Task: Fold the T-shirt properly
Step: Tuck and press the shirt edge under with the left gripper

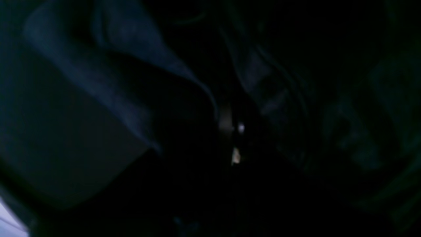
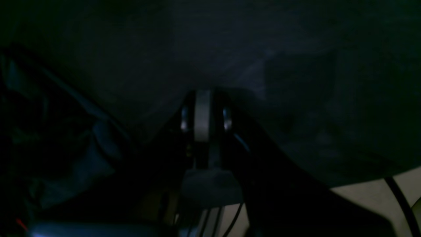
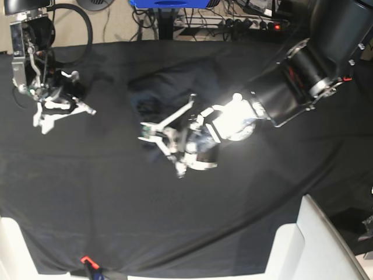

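Mostly hidden in darkness, the T-shirt (image 3: 175, 87) lies partly folded under the left end effector (image 3: 152, 137)

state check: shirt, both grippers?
T-shirt: partly folded on the black tablecloth, not finished.
left gripper: shut, down at the shirt's near edge; a grip on fabric cannot be confirmed.
right gripper: shut, off the shirt, holding nothing visible.
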Controlling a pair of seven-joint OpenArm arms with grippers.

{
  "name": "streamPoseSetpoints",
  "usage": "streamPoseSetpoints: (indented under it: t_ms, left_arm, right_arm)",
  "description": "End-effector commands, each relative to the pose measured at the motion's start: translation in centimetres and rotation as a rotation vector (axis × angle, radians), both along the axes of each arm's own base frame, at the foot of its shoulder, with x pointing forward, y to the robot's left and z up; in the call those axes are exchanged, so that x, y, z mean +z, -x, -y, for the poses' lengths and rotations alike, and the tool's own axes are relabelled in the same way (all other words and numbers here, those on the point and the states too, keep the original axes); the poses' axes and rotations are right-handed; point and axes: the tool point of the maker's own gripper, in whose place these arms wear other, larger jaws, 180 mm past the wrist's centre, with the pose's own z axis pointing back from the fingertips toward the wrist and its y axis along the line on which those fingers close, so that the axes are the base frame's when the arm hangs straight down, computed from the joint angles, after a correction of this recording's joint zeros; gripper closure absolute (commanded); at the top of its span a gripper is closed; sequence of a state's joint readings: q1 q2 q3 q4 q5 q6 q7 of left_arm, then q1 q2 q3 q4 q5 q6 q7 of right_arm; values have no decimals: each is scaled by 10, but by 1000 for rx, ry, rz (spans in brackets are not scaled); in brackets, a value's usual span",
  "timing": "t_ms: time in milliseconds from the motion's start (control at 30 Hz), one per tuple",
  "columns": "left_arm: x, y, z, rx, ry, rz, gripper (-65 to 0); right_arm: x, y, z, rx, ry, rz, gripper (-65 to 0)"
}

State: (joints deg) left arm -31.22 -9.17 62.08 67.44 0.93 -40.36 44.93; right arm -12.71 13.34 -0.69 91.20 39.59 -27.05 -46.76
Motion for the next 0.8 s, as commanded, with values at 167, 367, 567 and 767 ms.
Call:
streamPoseSetpoints:
  t_ms: [167,367,567,767]
  left_arm:
    - [9,-14,37,-47,41,58,0]
    - [3,-10,50,-41,46,27,0]
    - [0,-8,49,-36,42,15,0]
    - [-2,-8,46,-32,34,13,0]
  right_arm:
    - [9,-5,27,-61,33,31,-44]
    - [8,-3,29,-60,37,26,-44]
    - [10,-3,37,-91,41,33,-44]
    - [10,-3,38,-92,42,33,-44]
